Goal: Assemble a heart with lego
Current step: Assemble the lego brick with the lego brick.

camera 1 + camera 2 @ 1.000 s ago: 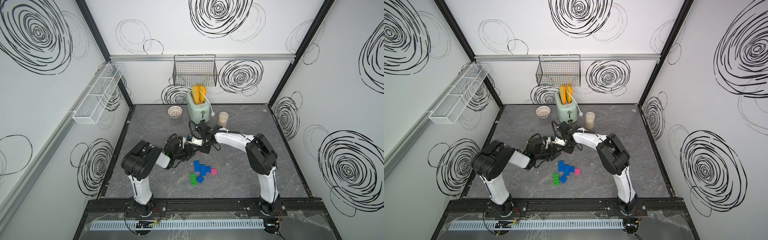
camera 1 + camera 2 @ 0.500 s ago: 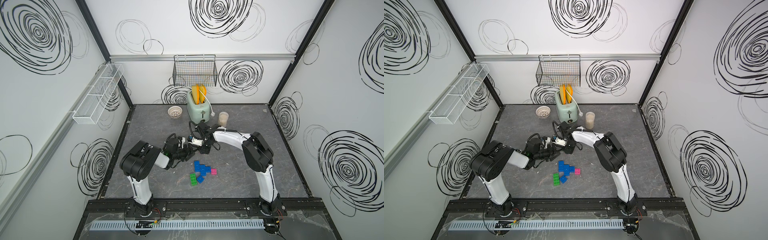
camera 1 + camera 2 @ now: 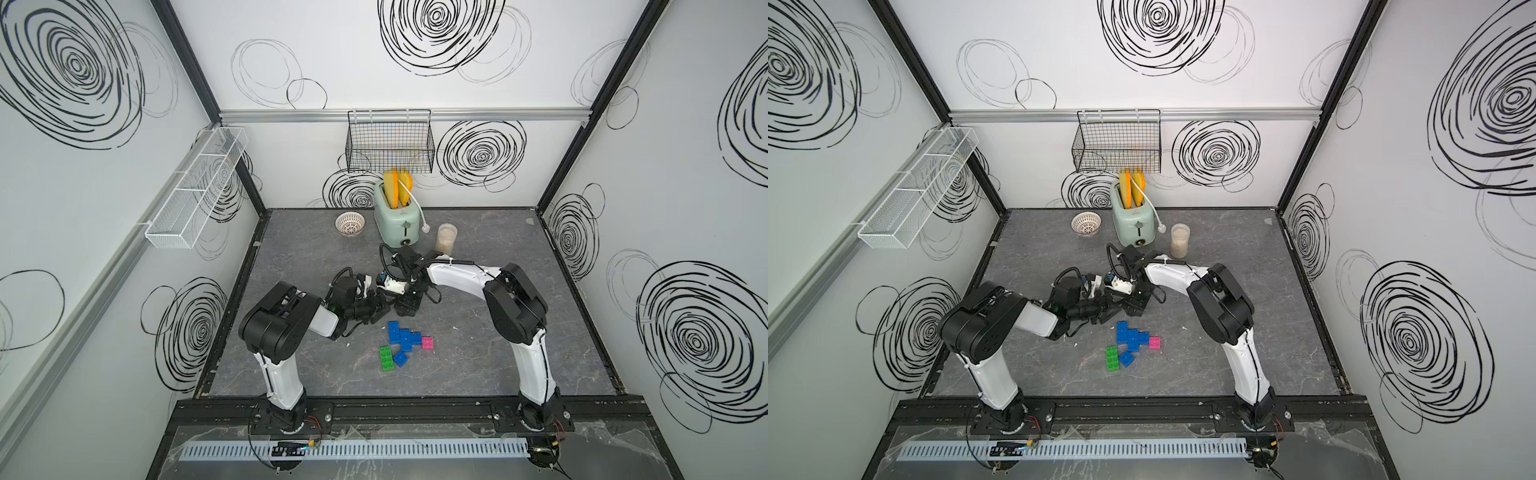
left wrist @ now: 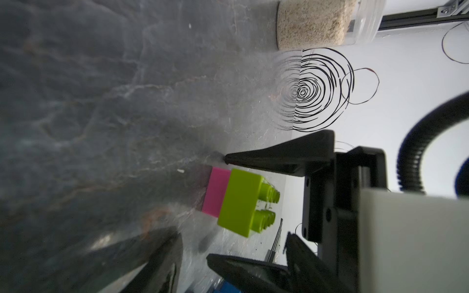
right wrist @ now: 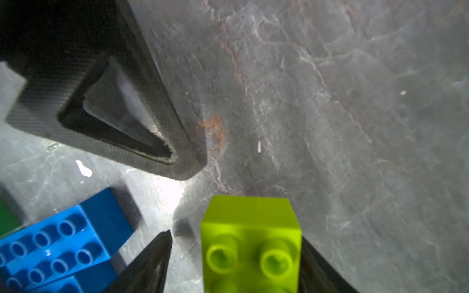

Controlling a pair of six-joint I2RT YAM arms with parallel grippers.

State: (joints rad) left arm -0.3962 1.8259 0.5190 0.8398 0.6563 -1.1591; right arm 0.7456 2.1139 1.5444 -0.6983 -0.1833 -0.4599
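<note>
Flat, stepped blue heart [image 3: 404, 337], pink brick [image 3: 427, 342] at one edge; green brick [image 3: 386, 358] close by; lime brick [image 4: 241, 203] stacked studs-up on a second pink brick [image 4: 217, 192].

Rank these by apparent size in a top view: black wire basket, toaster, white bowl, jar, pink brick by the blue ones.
1. black wire basket, though it hangs higher, nearer the camera
2. toaster
3. white bowl and jar: too alike to rank
4. pink brick, smallest
</note>
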